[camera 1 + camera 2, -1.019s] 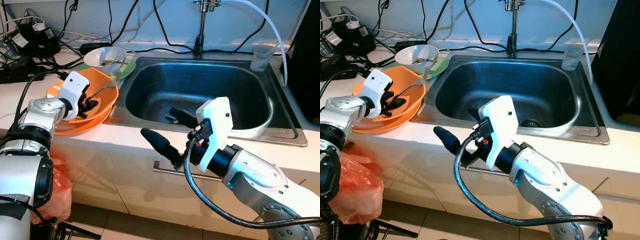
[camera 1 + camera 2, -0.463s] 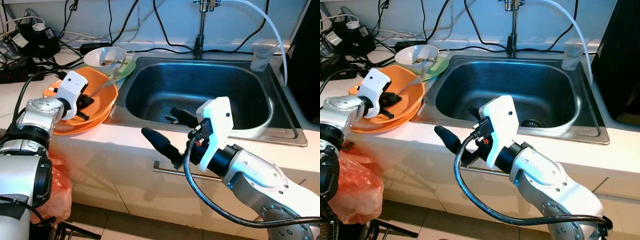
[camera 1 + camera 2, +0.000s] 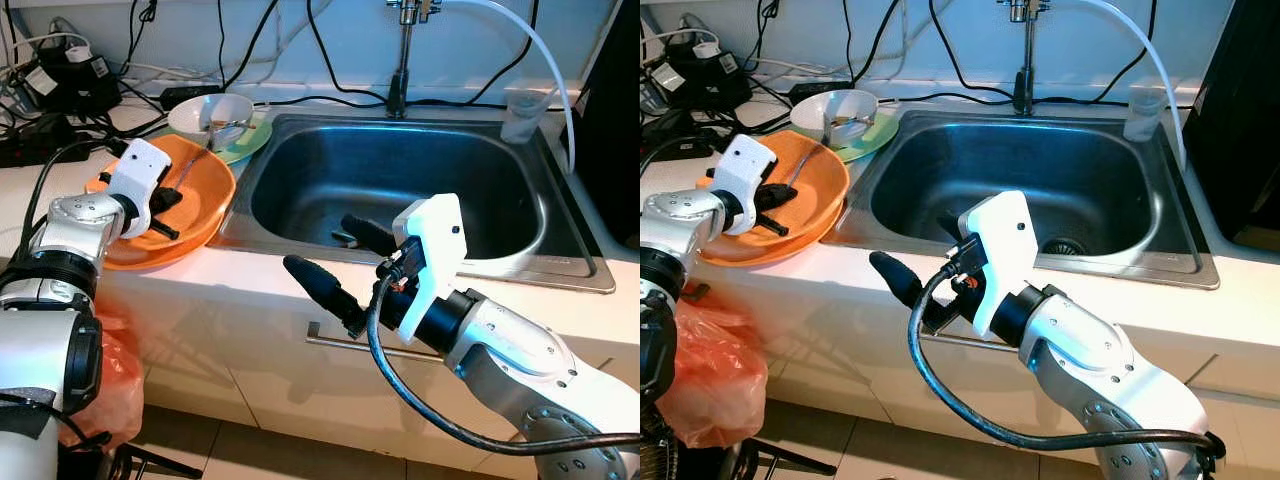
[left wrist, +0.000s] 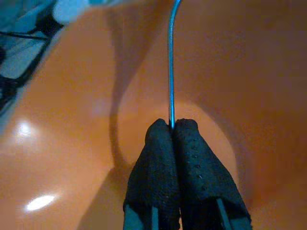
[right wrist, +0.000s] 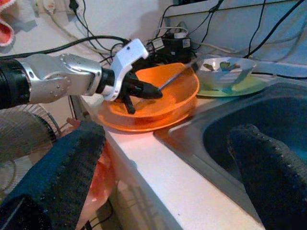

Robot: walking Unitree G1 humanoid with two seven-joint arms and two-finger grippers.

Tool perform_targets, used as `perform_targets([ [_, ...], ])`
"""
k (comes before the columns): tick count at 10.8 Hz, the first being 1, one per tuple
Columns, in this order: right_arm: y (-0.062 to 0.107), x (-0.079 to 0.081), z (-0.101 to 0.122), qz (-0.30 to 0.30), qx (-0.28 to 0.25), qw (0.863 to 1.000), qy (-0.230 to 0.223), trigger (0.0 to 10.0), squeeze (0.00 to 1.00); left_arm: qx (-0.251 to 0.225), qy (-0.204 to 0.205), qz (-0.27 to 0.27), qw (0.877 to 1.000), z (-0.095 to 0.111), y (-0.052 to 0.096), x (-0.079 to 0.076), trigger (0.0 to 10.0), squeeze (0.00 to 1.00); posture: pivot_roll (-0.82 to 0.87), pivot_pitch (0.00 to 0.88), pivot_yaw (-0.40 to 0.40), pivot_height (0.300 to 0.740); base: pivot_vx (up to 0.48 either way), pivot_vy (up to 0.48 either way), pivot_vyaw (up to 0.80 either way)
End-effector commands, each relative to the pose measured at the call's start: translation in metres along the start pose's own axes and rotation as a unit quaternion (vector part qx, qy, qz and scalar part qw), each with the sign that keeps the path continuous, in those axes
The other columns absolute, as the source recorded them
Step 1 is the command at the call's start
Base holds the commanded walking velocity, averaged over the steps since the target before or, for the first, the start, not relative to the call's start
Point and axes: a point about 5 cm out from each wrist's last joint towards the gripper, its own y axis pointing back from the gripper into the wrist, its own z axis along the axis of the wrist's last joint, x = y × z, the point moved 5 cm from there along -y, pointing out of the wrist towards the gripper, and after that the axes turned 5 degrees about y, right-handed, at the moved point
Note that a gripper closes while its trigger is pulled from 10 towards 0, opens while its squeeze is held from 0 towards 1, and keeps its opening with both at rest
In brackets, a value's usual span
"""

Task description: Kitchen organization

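Observation:
My left gripper (image 3: 172,196) is shut on the thin handle of a metal utensil (image 3: 192,168) inside an orange bowl (image 3: 208,192). The bowl rests on an orange plate (image 3: 128,256) on the counter left of the sink (image 3: 400,185). In the left wrist view the black fingers (image 4: 158,158) pinch the metal utensil (image 4: 170,67) above the orange bowl's (image 4: 72,120) inside. The utensil's far end points toward a white bowl (image 3: 210,112) on a green plate (image 3: 246,142). My right gripper (image 3: 340,262) stands open over the counter's front edge, by the sink's near rim, holding nothing.
A faucet (image 3: 400,60) and a hose rise behind the sink. A clear plastic cup (image 3: 522,112) stands at its back right corner. Cables and power strips (image 3: 60,72) crowd the back left of the counter. An orange plastic bag (image 3: 115,370) hangs below the counter.
My left gripper has drawn slightly left with the utensil, whose far end has swung from over the bowl's right rim toward the back. The right arm has stayed put.

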Motion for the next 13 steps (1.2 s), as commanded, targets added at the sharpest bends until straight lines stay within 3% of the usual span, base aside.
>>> perform_targets([
  [1, -0.001, -0.002, 0.002, -0.001, -0.003, 1.0, 0.001, 10.0, 0.38, -0.019, 0.009, 0.018, 1.0, 0.009, 0.002, 0.007, 0.0, 0.0, -0.13, 0.0, 0.105, 0.74, 0.0, 0.0, 0.0],
  [5, -0.005, -0.012, 0.004, -0.005, -0.009, 1.0, 0.012, 10.0, 0.38, -0.102, 0.036, 0.058, 0.992, 0.041, 0.004, 0.015, 0.0, 0.0, -0.13, 0.0, 0.102, 0.74, 0.0, 0.0, 0.0],
  [7, -0.01, -0.018, 0.009, -0.002, -0.018, 1.0, 0.025, 10.0, 0.38, -0.176, 0.063, 0.051, 0.981, 0.078, 0.003, 0.005, 0.0, 0.0, -0.13, 0.0, 0.104, 0.74, 0.0, 0.0, 0.0],
  [8, -0.012, -0.021, 0.01, -0.003, -0.02, 0.999, 0.028, 10.0, 0.38, -0.203, 0.074, 0.043, 0.975, 0.092, 0.002, -0.002, 0.0, 0.0, -0.13, 0.0, 0.103, 0.74, 0.0, 0.0, 0.0],
  [9, -0.013, -0.023, 0.006, 0.004, -0.014, 0.999, 0.033, 10.0, 0.37, -0.253, 0.099, 0.024, 0.962, 0.117, 0.001, -0.02, 0.0, 0.0, -0.13, 0.0, 0.096, 0.74, 0.0, 0.0, 0.0],
  [11, -0.013, -0.031, -0.007, -0.002, 0.019, 0.999, 0.034, 10.0, 0.37, -0.288, 0.128, -0.005, 0.949, 0.136, -0.002, -0.041, 0.0, 0.0, -0.14, 0.0, 0.09, 0.74, 0.0, 0.0, 0.0],
  [13, -0.008, -0.049, -0.025, -0.04, 0.059, 0.997, 0.041, 10.0, 0.38, -0.303, 0.15, -0.039, 0.94, 0.145, -0.007, -0.067, 0.0, 0.0, -0.17, 0.0, 0.096, 0.74, 0.0, 0.0, 0.0],
])
